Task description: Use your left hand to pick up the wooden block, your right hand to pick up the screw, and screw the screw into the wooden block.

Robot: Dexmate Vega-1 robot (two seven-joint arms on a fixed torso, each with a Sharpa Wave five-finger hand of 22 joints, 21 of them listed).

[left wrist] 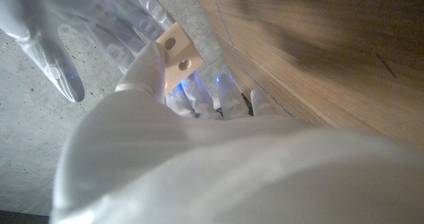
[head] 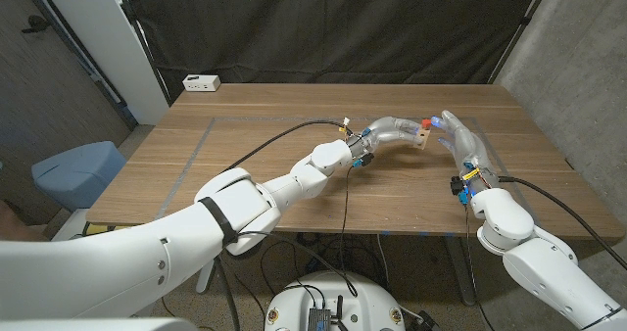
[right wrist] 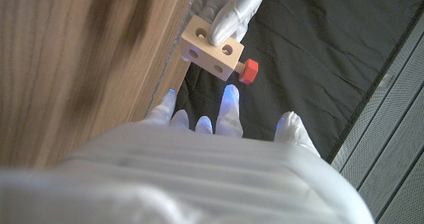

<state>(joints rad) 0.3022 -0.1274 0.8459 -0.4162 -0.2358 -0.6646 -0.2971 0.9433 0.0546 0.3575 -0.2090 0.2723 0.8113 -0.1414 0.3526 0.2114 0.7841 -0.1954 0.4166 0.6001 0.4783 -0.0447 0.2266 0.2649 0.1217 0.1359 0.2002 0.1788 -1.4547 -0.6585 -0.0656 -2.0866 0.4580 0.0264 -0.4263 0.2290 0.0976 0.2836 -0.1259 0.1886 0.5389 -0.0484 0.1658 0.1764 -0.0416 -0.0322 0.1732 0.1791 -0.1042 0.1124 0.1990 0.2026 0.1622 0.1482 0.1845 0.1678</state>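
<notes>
Looking mostly done: screw (right wrist: pixel 248 71) already sitting in the wooden block (right wrist: pixel 211 49), red head sticking out one side, maybe not fully seated, hard to tell from here. Block pinched up off the table (head: pixel 245 155) by the left hand (head: pixel 390 130), toward the right edge. Right hand (head: pixel 460 137) just beside, fingers spread, holding nothing.

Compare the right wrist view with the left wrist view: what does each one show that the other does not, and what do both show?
Right wrist view alone: the red-headed screw standing in the side of the wooden block, and black cloth behind it. Left wrist view alone: a block face with two holes and no screw in sight, plus the right hand with its fingers spread beyond the block. Both: the block held by the left hand's fingers, and the wooden table.
</notes>
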